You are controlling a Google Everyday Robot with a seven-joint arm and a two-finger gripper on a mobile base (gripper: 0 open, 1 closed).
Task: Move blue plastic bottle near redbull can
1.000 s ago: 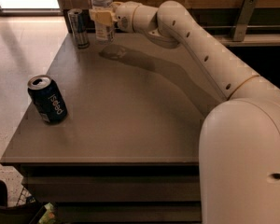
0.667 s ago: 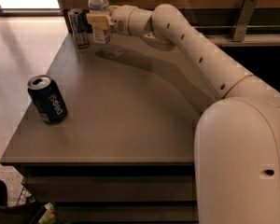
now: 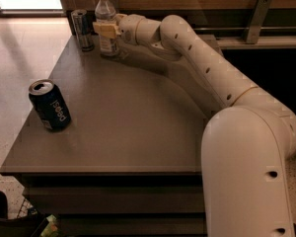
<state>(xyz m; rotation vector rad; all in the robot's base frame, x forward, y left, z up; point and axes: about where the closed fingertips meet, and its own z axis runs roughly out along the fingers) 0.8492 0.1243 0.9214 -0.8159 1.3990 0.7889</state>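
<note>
The blue plastic bottle (image 3: pixel 105 24) with its white cap stands upright at the far left corner of the grey table (image 3: pixel 133 122). My gripper (image 3: pixel 106 29) is closed around the bottle's middle, its pale fingers (image 3: pixel 103 28) across the label. The slim silver-and-blue redbull can (image 3: pixel 83 29) stands upright just left of the bottle, a small gap between them. My white arm reaches in from the lower right.
A dark navy Pepsi can (image 3: pixel 50 105) stands near the table's left edge, closer to the front. A wooden wall and a metal bracket (image 3: pixel 255 18) run behind the table. Light floor lies to the left.
My gripper has carried the bottle slightly left and down toward the redbull can; the bottle's base now sits at the table surface next to it.
</note>
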